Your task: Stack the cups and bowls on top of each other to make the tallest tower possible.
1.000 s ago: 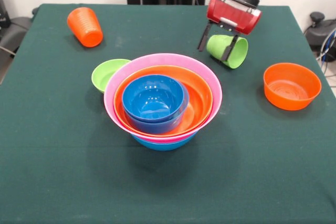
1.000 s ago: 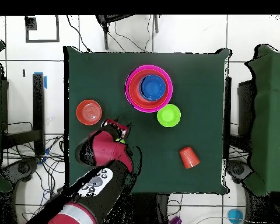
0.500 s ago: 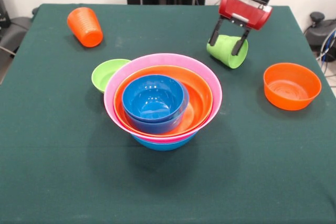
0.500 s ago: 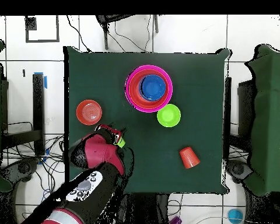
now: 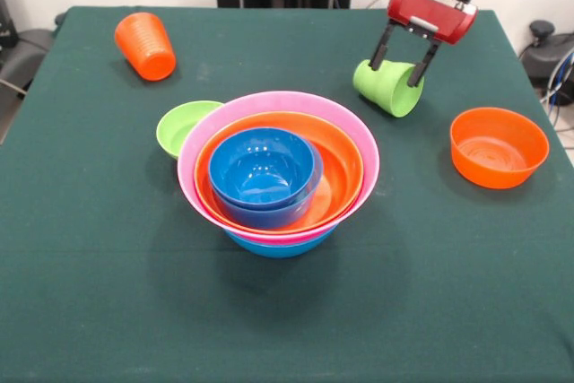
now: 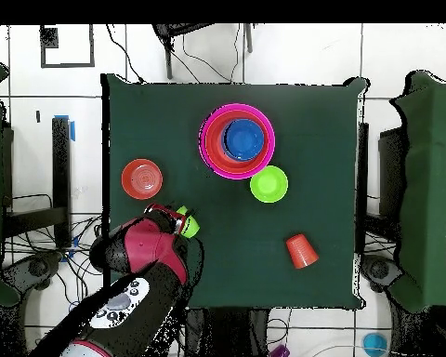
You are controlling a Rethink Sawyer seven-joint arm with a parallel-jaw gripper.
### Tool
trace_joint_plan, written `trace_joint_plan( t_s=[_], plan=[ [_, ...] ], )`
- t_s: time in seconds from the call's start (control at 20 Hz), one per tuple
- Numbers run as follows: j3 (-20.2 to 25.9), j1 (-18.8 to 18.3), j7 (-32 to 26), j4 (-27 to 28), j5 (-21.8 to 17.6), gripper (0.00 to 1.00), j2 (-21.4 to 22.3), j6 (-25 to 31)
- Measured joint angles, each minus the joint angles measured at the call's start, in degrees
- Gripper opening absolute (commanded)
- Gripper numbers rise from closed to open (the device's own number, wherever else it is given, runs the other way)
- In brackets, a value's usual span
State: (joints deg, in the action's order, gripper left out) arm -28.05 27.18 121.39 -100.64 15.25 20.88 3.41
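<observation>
The lime green cup (image 5: 387, 89) (image 6: 189, 224) lies on its side on the green tablecloth. My gripper (image 5: 395, 72) (image 6: 177, 219) hangs just above it, open, its fingers (image 5: 380, 47) straddling the cup's upper side. The tower (image 5: 278, 168) (image 6: 237, 140) in the middle is a blue bowl at the bottom, then pink, orange and a smaller blue bowl (image 5: 265, 175) nested inside. A small lime green bowl (image 5: 185, 126) (image 6: 268, 184) touches its left side. An orange bowl (image 5: 498, 146) (image 6: 141, 178) sits at the right. The ribbed orange cup (image 5: 145, 45) (image 6: 301, 251) lies tipped at the far left.
The table (image 5: 99, 248) is covered in dark green cloth with edges on all sides. Chairs and cables stand on the floor around it in the overhead view.
My gripper has moved level to the right, away from the tower. The lime green cup has stayed where it lay. Nothing else moved.
</observation>
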Motion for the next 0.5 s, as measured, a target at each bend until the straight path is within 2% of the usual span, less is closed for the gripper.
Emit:
trace_joint_plan(
  t_s=[0.5],
  plan=[
    [0.0, 0.0, 0.0, 0.0, 0.4, 1.00, -0.4, 0.0]
  ],
)
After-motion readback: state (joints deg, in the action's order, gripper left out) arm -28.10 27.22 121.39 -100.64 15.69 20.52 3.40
